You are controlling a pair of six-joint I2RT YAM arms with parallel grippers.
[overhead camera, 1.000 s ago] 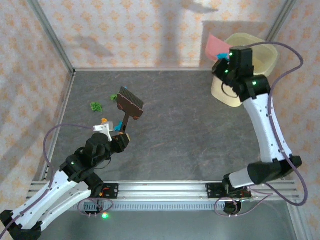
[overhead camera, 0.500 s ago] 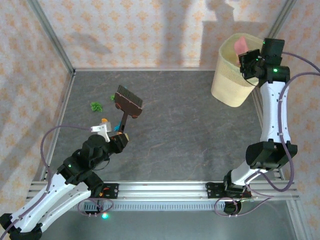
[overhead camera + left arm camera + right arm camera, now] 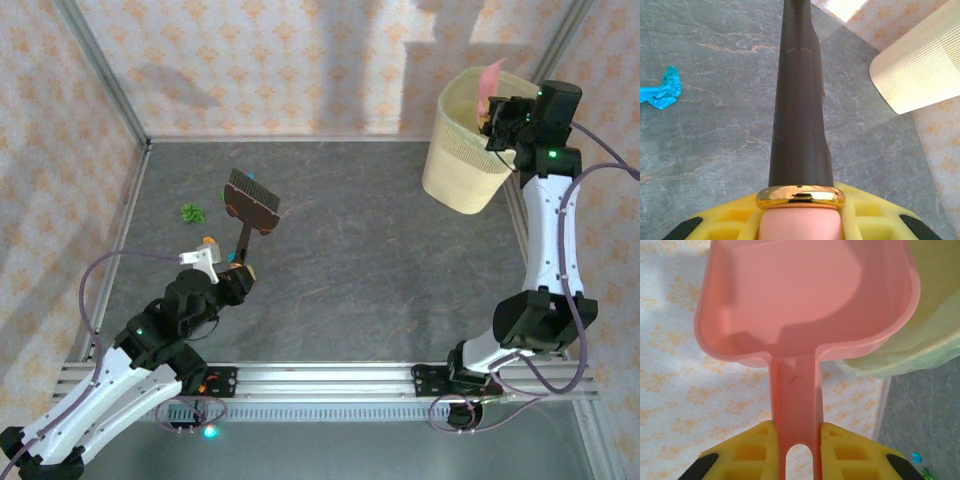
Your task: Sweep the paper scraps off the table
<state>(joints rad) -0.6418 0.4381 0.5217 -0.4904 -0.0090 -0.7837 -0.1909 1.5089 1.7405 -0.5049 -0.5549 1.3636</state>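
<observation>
Paper scraps [image 3: 191, 212] are small crumpled bits: the green one lies on the table [image 3: 400, 260] far left, with the orange bit [image 3: 208, 241] and teal bit [image 3: 662, 91] just beside the left pincer [image 3: 240, 272]. That pincer is clamped on the dark brush [image 3: 251, 202] handle, brush head near the green one. Right pincer [image 3: 796, 437] is clamped on the pink dustpan [image 3: 805, 300] handle, up at the cream bin's [image 3: 462, 150] rim, far right.

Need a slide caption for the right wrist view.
Right gripper shut on the handle of an empty pink dustpan, held up by the cream bin.
</observation>
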